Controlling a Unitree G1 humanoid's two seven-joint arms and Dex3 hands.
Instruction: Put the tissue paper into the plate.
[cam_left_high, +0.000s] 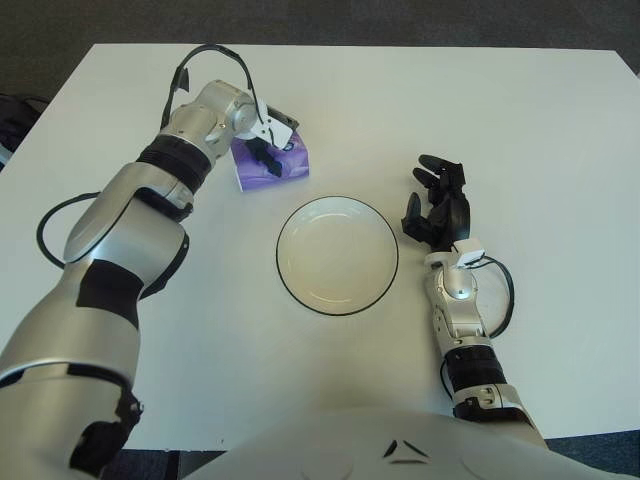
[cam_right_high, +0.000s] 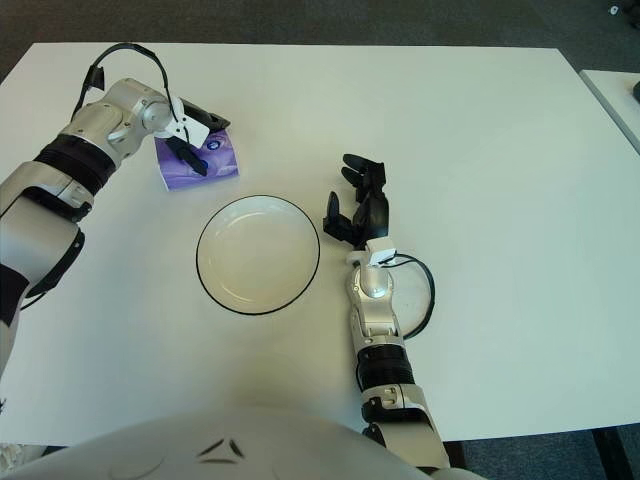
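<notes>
A purple tissue pack (cam_left_high: 281, 164) lies flat on the white table, up and left of the plate. My left hand (cam_left_high: 268, 138) is over the pack with its dark fingers curled down onto it, one at the far edge and one on the top face; the pack still rests on the table. The white plate with a dark rim (cam_left_high: 338, 297) sits empty in the middle of the table. My right hand (cam_left_high: 436, 200) shows just right of the plate, fingers spread and holding nothing.
The white table (cam_left_high: 520, 130) stretches wide to the right and far side. A dark object (cam_left_high: 12, 110) shows off the table's left edge. A second white surface (cam_right_high: 615, 95) shows at the far right.
</notes>
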